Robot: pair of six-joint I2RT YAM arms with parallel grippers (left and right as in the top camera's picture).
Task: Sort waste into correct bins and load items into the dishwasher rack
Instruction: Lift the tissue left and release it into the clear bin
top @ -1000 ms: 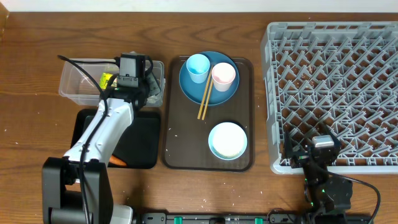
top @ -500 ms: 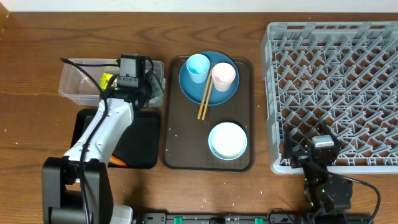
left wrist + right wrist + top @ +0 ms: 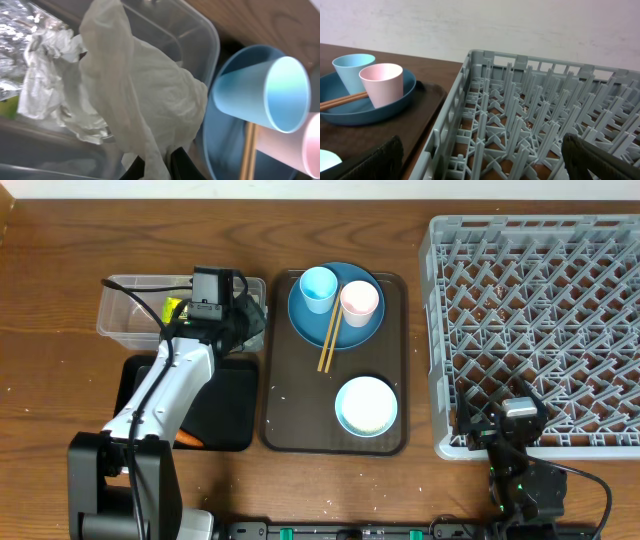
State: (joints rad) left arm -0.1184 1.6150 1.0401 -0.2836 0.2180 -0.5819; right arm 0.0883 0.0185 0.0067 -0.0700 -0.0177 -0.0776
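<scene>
White tissue (image 3: 145,100) is pinched in the clenched left claw (image 3: 159,167). It is bunched up over the right end of the clear tub (image 3: 120,315); whether it touches the tub's floor cannot be told. A yellow-green wrapper (image 3: 172,309) lies inside the tub, just left of the wrist. In front of the tub sits the black tray (image 3: 228,415), with a carrot (image 3: 190,440) piece at its near edge beside the arm. To the right is the brown tray (image 3: 285,420). At its far end is the plate (image 3: 300,320), which carries the blue cup (image 3: 319,288) and pink cup (image 3: 360,302) side by side. The chopsticks (image 3: 331,332) slant off the plate's near rim between the cups. The bowl (image 3: 366,405) stands at the brown tray's near end. The rack (image 3: 540,310) fills the right of the table (image 3: 50,260). The right claw (image 3: 481,145) hangs at the rack's near-left corner, fingers spread wide and holding nothing.
</scene>
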